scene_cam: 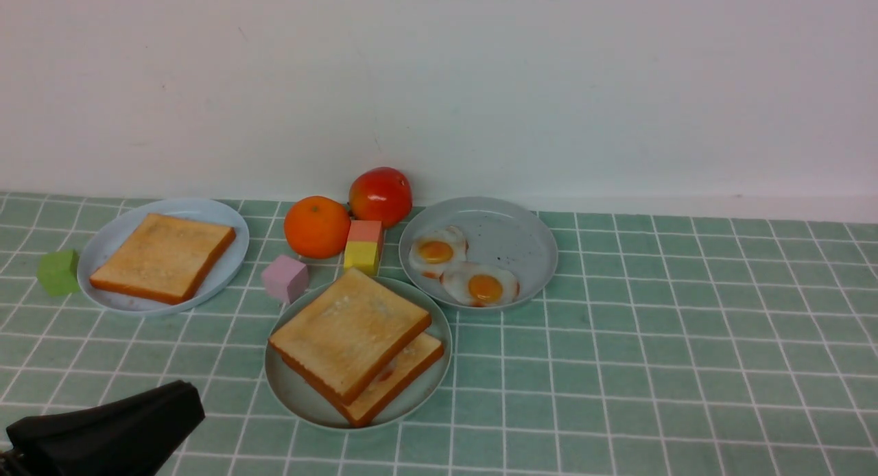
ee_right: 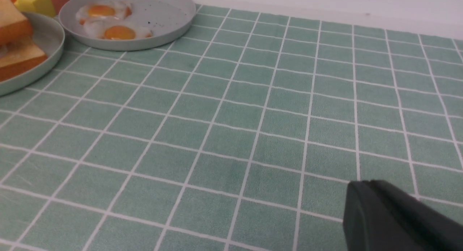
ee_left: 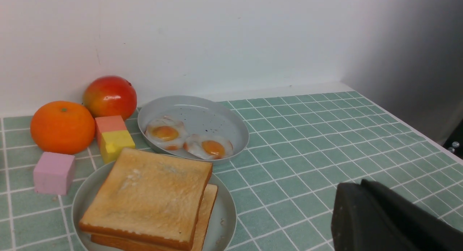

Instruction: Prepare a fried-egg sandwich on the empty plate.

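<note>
Sandwich (scene_cam: 357,346) tops mint plate (scene_cam: 295,394) (front view alone shows green cube (scene_cam: 58,272)).

The sandwich (scene_cam: 357,342) lies on the pale mint-green plate (scene_cam: 296,396), near the front middle of the worktop; two thick, square, golden-brown toast slices with darker orange crusts, stacked askew, the upper one shifted off the lower; a reddish-orange bit shows between them; the round, low-rimmed plate sits flat.
</note>
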